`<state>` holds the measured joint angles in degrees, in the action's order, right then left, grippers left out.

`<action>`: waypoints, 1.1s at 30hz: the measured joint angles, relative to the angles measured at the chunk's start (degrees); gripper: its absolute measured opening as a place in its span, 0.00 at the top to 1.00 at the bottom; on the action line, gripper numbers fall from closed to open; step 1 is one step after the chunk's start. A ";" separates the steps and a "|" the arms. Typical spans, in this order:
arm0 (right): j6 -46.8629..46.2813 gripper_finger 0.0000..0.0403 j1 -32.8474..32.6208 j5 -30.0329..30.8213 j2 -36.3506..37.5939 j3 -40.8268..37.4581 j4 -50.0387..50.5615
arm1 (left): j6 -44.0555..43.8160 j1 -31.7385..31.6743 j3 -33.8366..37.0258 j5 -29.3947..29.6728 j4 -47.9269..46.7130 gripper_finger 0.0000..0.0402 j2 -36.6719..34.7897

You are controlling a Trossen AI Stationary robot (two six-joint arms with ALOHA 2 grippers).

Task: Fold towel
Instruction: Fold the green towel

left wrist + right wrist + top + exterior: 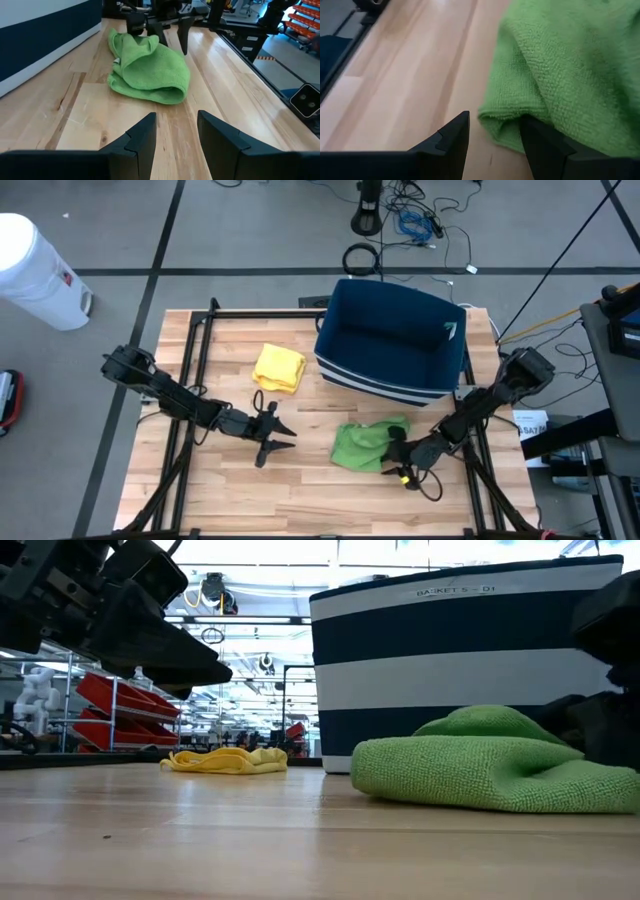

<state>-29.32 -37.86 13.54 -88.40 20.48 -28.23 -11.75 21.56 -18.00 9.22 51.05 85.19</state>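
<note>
The green towel lies crumpled on the wooden table, in the lower centre-right of the high view, just below the navy-and-white striped basket; it is bunched into a loose mound rather than spread flat, so the fold proper is not yet begun. The right gripper sits at the towel's right edge, low against the tabletop; in the right wrist view its fingers are parted, with one finger beside a rolled hem of the cloth and the other at or under it, and nothing is firmly pinched. The left gripper hovers in the lower centre of the high view, well to the left of the towel, its two fingers spread and empty, pointing toward the cloth. A yellow cloth lies apart at centre-left, near the basket's left corner. The risk, as I judge it, is that the right gripper catches several layers of the bunched hem at once, or only a loose roll, so that lifting drags the whole mound instead of opening a corner. A further hazard is pushing the towel against the basket, or the two grippers meeting over so small a cloth
</note>
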 joint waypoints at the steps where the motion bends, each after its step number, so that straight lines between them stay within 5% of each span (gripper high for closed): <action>1: 0.02 0.60 0.32 0.27 -0.67 0.36 0.00 | -0.02 0.00 0.00 0.05 0.00 0.63 0.00; 10: -1.11 0.64 1.85 5.53 -6.94 3.71 -1.05 | -0.37 0.00 0.00 0.65 0.01 0.63 0.00; 17: 2.70 0.95 1.11 8.98 -7.91 5.60 0.18 | -0.37 0.00 0.00 0.65 0.00 0.63 0.00; 21: 5.53 0.98 1.00 8.34 -7.69 7.49 -0.16 | -0.35 0.00 0.00 0.65 0.00 0.63 0.00; 33: 22.00 1.00 0.74 8.46 12.01 11.03 -1.41 | -0.35 0.00 0.00 0.65 0.00 0.63 0.00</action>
<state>-7.33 -37.12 22.01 -76.39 31.51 -29.64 -12.10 21.56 -18.00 9.87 51.05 85.19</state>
